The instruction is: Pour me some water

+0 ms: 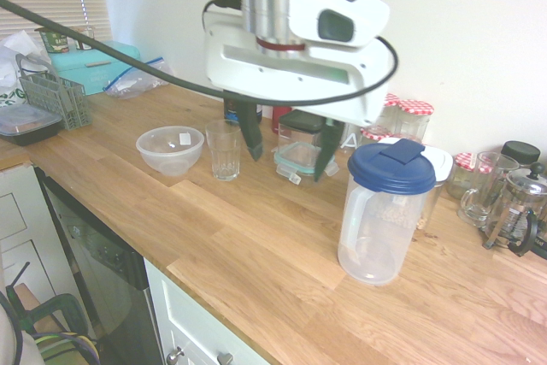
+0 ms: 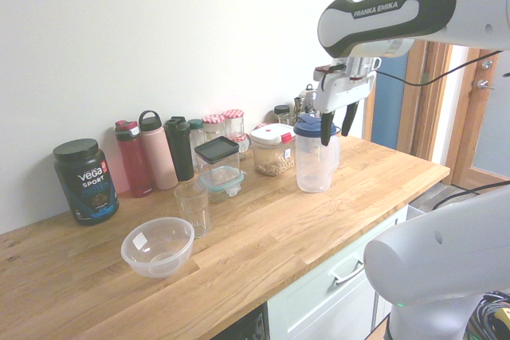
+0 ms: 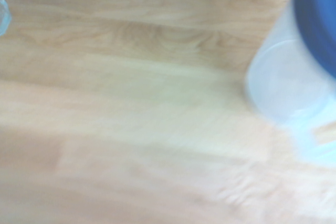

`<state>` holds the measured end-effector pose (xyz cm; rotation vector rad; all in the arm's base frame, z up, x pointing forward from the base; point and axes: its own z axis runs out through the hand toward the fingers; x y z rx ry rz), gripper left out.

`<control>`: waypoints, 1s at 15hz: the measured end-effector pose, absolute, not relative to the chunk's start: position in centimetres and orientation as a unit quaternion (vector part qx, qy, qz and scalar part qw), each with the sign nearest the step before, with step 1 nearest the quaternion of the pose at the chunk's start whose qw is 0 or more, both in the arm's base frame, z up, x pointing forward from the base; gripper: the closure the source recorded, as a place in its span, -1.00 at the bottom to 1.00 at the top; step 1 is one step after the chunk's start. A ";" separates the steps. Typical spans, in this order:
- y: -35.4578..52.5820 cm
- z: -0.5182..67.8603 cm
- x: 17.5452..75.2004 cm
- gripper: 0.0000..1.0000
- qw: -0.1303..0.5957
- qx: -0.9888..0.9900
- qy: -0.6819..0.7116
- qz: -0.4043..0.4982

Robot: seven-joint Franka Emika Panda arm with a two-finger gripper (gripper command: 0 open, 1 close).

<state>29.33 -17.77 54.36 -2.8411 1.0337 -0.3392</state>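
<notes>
A clear plastic pitcher with a blue lid stands on the wooden counter. A little water shows at its bottom. In the second exterior view the pitcher is right of centre. An empty drinking glass stands upright beside a clear plastic bowl. My gripper hangs open and empty, fingers pointing down, at about the height of the lid and close beside the pitcher. In the blurred wrist view the pitcher sits at one side.
Along the wall stand several bottles, a black protein tub, lidded food containers and jars. A French press and a glass mug are behind the pitcher. A dish rack is at the far end.
</notes>
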 end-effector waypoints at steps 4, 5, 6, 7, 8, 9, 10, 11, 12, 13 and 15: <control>-20.5 50.4 29.7 -1.00 0.060 -0.921 0.358 -0.139; -20.8 49.9 30.1 -1.00 0.061 -0.919 0.362 -0.139; -21.2 49.5 30.5 1.00 0.061 -0.917 0.366 -0.143; -21.7 49.1 30.9 1.00 0.062 -0.914 0.372 -0.147; -22.4 48.6 31.5 1.00 0.065 -0.910 0.381 -0.147; -23.0 48.1 32.1 1.00 0.069 -0.907 0.389 -0.144; -23.6 47.9 32.9 1.00 0.069 -0.906 0.393 -0.142; -24.0 47.6 33.5 1.00 0.067 -0.905 0.395 -0.142; -24.2 47.5 34.1 1.00 0.067 -0.905 0.396 -0.141; -24.4 47.4 34.7 1.00 0.065 -0.905 0.396 -0.143; -24.5 47.1 35.4 1.00 0.063 -0.906 0.395 -0.142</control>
